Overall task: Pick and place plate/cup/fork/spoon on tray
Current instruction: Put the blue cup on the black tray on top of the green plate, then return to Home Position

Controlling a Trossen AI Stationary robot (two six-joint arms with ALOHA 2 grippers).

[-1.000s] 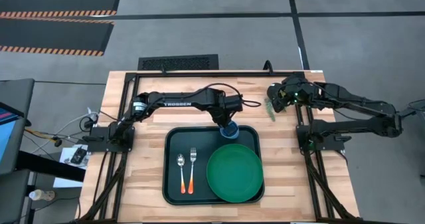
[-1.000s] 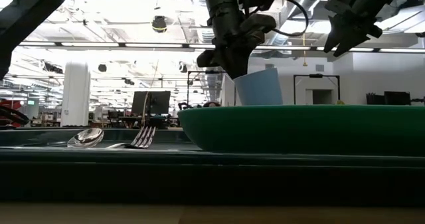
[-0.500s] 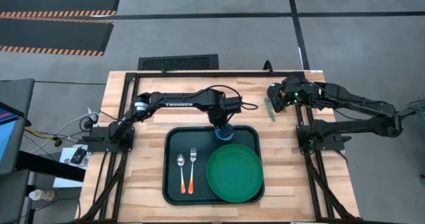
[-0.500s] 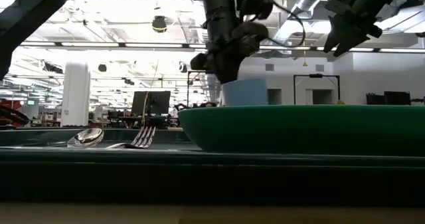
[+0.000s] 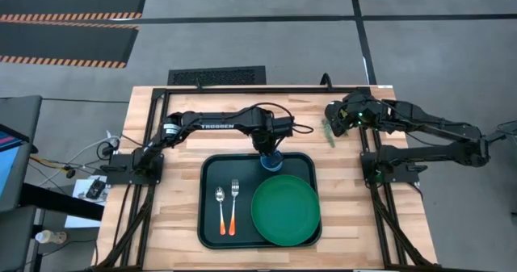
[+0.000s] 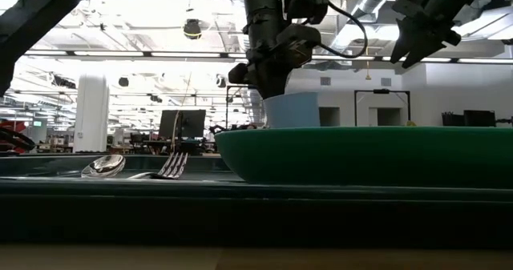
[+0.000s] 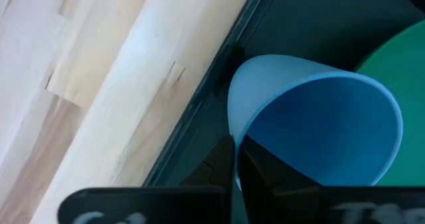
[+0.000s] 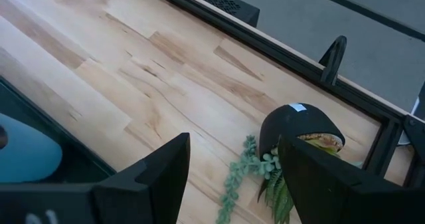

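Note:
The dark tray (image 5: 210, 223) lies at the table's middle. On it lie the green plate (image 5: 284, 210), right, and the orange-handled spoon (image 5: 220, 207) and fork (image 5: 235, 203), left. My left gripper (image 5: 270, 147) is shut on the blue cup (image 5: 273, 162) over the tray's far edge. The cup also shows in the low view (image 6: 292, 110) and the left wrist view (image 7: 319, 124). My right gripper (image 5: 335, 120) is open and empty above the table's far right, over a small dark plant pot (image 8: 299, 127). My left gripper pinches the cup's wall at its rim (image 7: 232, 141), one finger inside the cup and one outside. The fingers come from above, pointing down. The cup is upright, mouth up; the plate's rim hides its bottom in the low view, so I cannot tell whether it stands on the tray.
The plant pot (image 5: 327, 131) lies on its side on the wood beyond the tray's far right corner. Bare wood lies left and right of the tray. A black frame (image 5: 242, 88) runs along the table's far edge.
My left gripper has gone down and a little toward the table's left edge with the cup. The cup was tilted and higher; now it is upright and lower, at the tray's far edge. My right gripper has kept still.

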